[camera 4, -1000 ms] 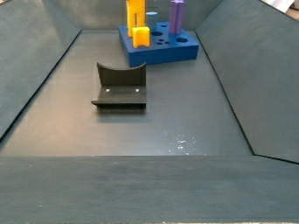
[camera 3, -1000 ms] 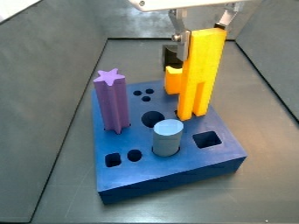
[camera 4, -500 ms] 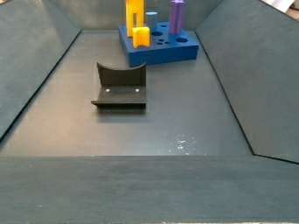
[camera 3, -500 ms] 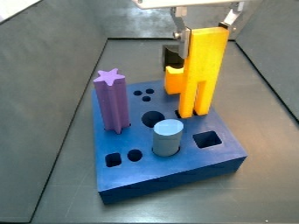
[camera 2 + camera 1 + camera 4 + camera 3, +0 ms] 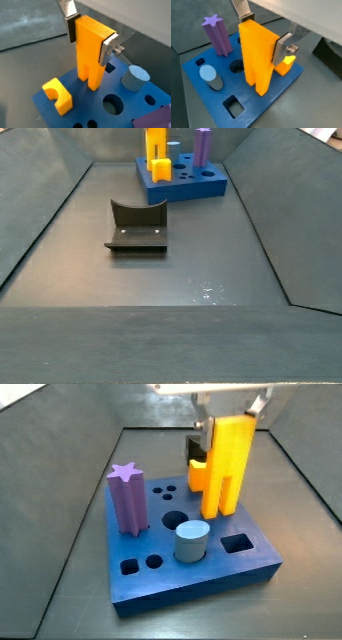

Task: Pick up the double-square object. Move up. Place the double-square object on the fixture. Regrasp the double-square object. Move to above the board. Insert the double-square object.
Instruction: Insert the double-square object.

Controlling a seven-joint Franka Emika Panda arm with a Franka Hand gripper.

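The double-square object is a long yellow-orange bar. It stands upright with its lower end in the blue board, near the board's far edge. It also shows in both wrist views and at the far end of a side view. My gripper is at the bar's top. Its silver fingers press the bar's two opposite faces, so it is shut on the bar. The dark fixture stands on the floor, apart from the board.
On the board stand a purple star peg, a grey cylinder and a stubby yellow-orange peg right beside the bar. Several holes stay open. Sloping grey bin walls surround the floor.
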